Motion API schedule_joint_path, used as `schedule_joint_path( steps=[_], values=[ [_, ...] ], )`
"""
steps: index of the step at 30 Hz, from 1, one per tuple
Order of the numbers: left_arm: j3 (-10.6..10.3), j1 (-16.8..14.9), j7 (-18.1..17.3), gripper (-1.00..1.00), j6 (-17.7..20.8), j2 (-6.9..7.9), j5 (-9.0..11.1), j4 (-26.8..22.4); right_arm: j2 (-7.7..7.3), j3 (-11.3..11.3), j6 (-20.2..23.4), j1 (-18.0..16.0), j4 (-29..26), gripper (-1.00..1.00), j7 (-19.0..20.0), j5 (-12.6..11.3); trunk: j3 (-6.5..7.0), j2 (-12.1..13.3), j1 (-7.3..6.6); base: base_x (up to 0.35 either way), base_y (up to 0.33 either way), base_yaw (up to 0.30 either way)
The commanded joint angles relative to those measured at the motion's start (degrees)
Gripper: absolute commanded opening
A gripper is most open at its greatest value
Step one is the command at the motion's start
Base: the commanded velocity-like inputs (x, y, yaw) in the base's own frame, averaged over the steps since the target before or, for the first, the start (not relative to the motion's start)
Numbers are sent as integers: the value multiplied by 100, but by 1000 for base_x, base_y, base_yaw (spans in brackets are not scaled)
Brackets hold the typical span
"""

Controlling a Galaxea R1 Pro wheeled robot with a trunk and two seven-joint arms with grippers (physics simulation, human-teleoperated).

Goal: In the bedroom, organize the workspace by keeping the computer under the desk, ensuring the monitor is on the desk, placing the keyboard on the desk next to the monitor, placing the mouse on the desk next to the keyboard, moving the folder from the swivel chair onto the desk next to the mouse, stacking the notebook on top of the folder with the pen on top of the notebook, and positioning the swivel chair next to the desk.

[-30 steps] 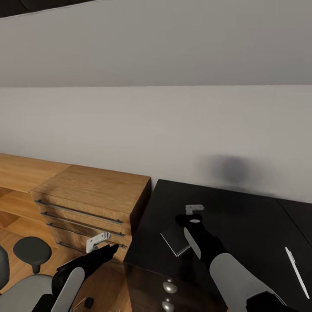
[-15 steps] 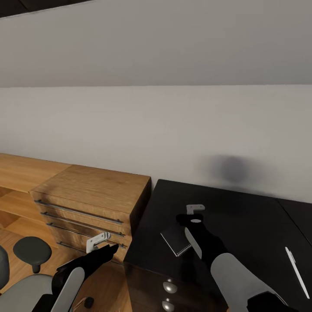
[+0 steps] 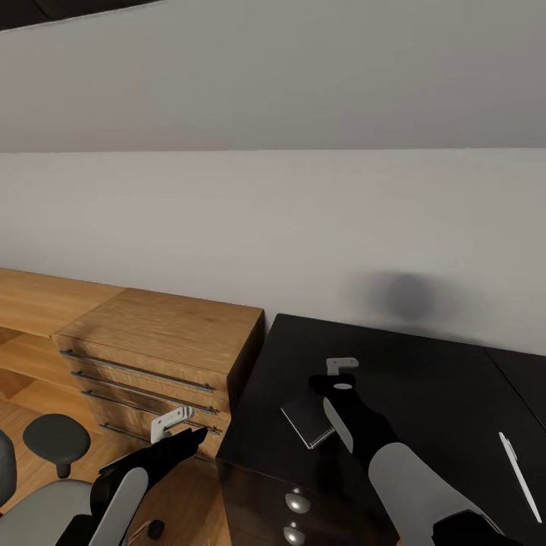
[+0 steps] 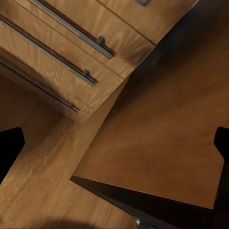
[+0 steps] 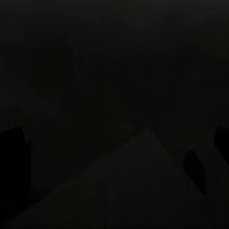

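On the black desk [image 3: 425, 379], near its left end, lies the grey notebook [image 3: 305, 418], with the right gripper [image 3: 334, 390] directly over it; the jaws are hidden by the wrist in the head view and lost in darkness in the wrist view, so their state cannot be told. The white pen [image 3: 519, 465] lies well apart at the desk's right edge. Left of the desk stands a wooden chest [image 3: 163, 356] with bar handles. The left gripper [image 3: 189, 434] hangs in front of the chest, above the wooden floor [image 4: 157, 138], jaws spread wide with nothing between them. Part of the chair [image 3: 34, 508] shows at lower left.
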Motion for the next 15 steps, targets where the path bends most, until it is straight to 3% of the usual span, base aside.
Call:
schedule_joint_path(
  steps=[1, 15],
  values=[
    [-10, -4, 59, 100, 4, 5, 60, -8, -8, 33, 66, -2, 287, 100, -68, -42, -7, -2, 0, 0, 0, 0],
    [-10, -4, 58, 100, 4, 5, 60, -3, -8, 36, 72, -2, 291, 100, -94, -42, -7, -2, 0, 0, 0, 0]
  ],
)
